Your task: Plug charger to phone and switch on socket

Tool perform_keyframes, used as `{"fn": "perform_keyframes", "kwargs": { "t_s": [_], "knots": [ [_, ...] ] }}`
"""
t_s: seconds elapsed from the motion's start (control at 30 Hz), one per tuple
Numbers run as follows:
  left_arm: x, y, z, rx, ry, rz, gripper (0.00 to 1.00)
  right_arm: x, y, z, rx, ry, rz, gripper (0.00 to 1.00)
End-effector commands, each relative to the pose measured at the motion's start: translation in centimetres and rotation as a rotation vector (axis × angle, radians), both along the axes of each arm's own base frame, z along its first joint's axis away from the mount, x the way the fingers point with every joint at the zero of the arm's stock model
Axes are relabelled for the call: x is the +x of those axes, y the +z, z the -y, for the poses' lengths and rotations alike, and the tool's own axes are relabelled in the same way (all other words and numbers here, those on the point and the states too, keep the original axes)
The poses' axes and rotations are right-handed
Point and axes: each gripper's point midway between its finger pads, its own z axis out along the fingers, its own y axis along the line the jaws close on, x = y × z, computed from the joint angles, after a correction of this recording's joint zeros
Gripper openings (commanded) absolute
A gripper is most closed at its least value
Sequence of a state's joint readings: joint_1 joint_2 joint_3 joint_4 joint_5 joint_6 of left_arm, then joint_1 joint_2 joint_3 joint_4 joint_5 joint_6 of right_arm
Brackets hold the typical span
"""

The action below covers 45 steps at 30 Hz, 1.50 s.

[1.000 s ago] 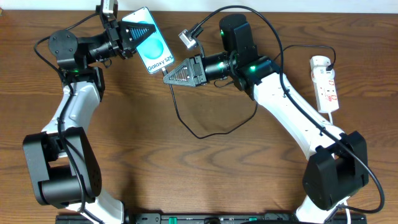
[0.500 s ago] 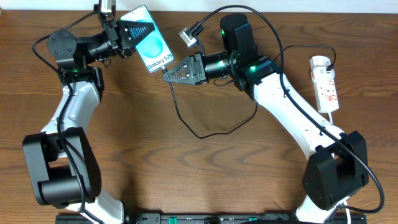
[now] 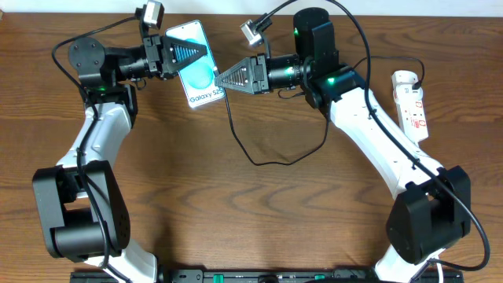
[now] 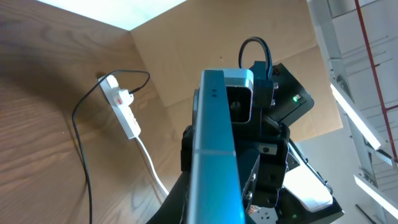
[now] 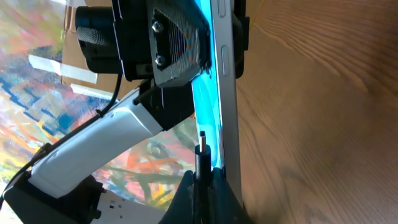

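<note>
Charger not yet in phone; socket waiting

The left gripper is clamping the phone near the far edge of the table, seemingly raised off it. The right gripper is pinching the charger just behind its plug. In the right wrist view the bare plug tip is showing just beside the phone's edge, so it is probably not seated yet. The socket is lying at the right, well apart from both grippers. By these views, both the plugging and the switching are waiting to be done.
</note>
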<state>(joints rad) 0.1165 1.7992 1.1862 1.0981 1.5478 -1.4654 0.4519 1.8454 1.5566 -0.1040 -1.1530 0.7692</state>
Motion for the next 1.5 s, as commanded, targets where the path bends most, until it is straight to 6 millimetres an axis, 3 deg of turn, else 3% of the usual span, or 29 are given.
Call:
{"fn": "perform_keyframes", "kwargs": {
  "t_s": [0.0, 0.13, 0.4, 0.53, 0.7, 1.07, 1.47],
  "knots": [
    [-0.4, 0.4, 0.0, 0.009, -0.019, 0.009, 0.07, 0.3, 1.0, 0.3, 0.004, -0.019, 0.043, 0.01],
    [-0.1, 0.4, -0.8, 0.009, 0.001, 0.010, 0.07, 0.0, 0.8, 0.4, 0.001, -0.001, 0.046, 0.01],
    [1.6, 0.5, -5.3, -0.013, 0.146, -0.010, 0.07, -1.6, -0.9, 0.8, -0.040, 0.059, 0.026, 0.01],
    [2.1, 0.3, -6.5, -0.025, 0.184, -0.046, 0.07, -2.6, -1.7, 0.4, -0.060, 0.090, 0.038, 0.01],
    [2.2, 0.3, -6.6, -0.028, 0.191, -0.046, 0.07, -3.8, -3.3, -0.3, -0.121, 0.107, 0.051, 0.01],
    [2.6, 0.5, -6.5, -0.043, 0.213, -0.058, 0.07, -5.2, -3.3, -1.5, -0.118, 0.148, 0.062, 0.01],
    [2.8, 0.8, -3.9, -0.060, 0.191, -0.056, 0.07, -5.6, -1.5, -3.1, -0.052, 0.167, 0.092, 0.01]
  ]
}}
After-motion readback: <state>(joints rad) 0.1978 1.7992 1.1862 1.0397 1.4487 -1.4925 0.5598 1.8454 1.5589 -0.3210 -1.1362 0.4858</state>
